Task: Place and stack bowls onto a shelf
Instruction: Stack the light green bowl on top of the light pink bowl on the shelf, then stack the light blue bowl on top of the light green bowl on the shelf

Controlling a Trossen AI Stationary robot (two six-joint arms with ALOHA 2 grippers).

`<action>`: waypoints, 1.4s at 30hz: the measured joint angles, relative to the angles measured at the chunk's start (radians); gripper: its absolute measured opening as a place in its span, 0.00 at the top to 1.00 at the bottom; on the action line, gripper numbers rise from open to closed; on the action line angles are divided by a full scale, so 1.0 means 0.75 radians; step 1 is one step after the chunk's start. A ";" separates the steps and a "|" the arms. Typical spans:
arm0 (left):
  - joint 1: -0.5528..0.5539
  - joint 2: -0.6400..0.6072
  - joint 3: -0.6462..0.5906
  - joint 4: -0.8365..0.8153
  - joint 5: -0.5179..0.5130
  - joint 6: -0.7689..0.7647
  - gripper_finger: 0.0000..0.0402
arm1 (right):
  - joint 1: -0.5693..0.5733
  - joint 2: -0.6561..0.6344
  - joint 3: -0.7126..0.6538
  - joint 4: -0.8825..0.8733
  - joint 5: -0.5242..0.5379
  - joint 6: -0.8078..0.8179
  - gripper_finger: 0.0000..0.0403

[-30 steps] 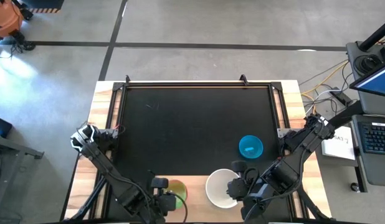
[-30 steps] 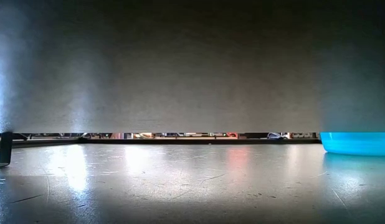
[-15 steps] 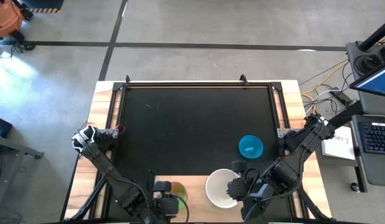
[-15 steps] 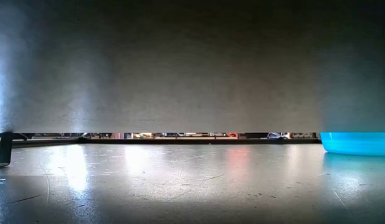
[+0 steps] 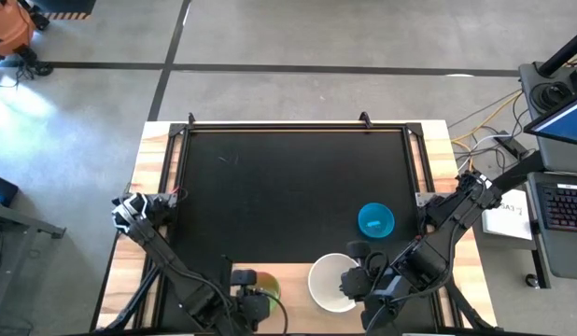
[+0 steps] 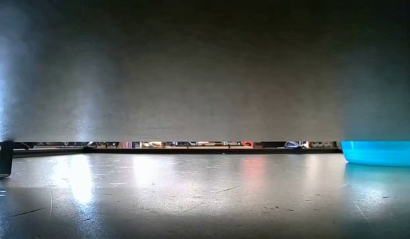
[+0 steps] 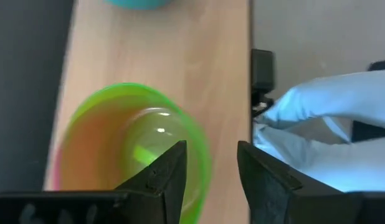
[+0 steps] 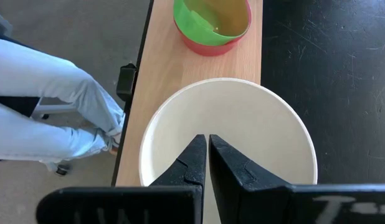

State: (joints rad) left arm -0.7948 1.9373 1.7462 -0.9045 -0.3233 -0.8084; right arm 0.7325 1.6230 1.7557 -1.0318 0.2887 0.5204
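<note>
My left gripper (image 7: 208,171) had its jaws apart, hanging just over the rim of the green bowl (image 7: 139,149), not gripping anything. That bowl sat nested in a red bowl (image 8: 208,46) on the light-wood shelf (image 5: 293,273) at about 6 o'clock on the table, with nothing inside it. My right gripper (image 8: 207,163) had jaws pressed together, right above the white bowl (image 5: 331,282), which sat empty on the shelf just beside the stack, toward 5 o'clock. A cyan bowl (image 5: 375,220) sat alone on the black mat (image 5: 288,187) around 4 o'clock.
</note>
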 joint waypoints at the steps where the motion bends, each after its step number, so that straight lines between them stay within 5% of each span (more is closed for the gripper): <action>1: 0.001 0.000 0.000 -0.020 -0.013 -0.014 0.68 | 0.000 0.000 0.000 0.000 0.000 0.000 0.98; 14: 0.005 0.000 -0.058 -0.051 -0.009 -0.059 0.70 | 0.000 0.000 0.000 0.000 0.000 0.000 0.98; 25: 0.007 -0.001 -0.087 -0.041 -0.005 -0.064 0.98 | 0.000 0.000 0.000 0.000 0.000 0.000 0.98; 42: -0.053 -0.001 -0.002 0.054 -0.087 0.004 1.00 | 0.000 0.000 0.000 0.001 0.000 0.000 0.98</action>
State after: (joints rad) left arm -0.8347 1.9369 1.7447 -0.8641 -0.3887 -0.8055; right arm 0.7326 1.6230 1.7557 -1.0309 0.2886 0.5201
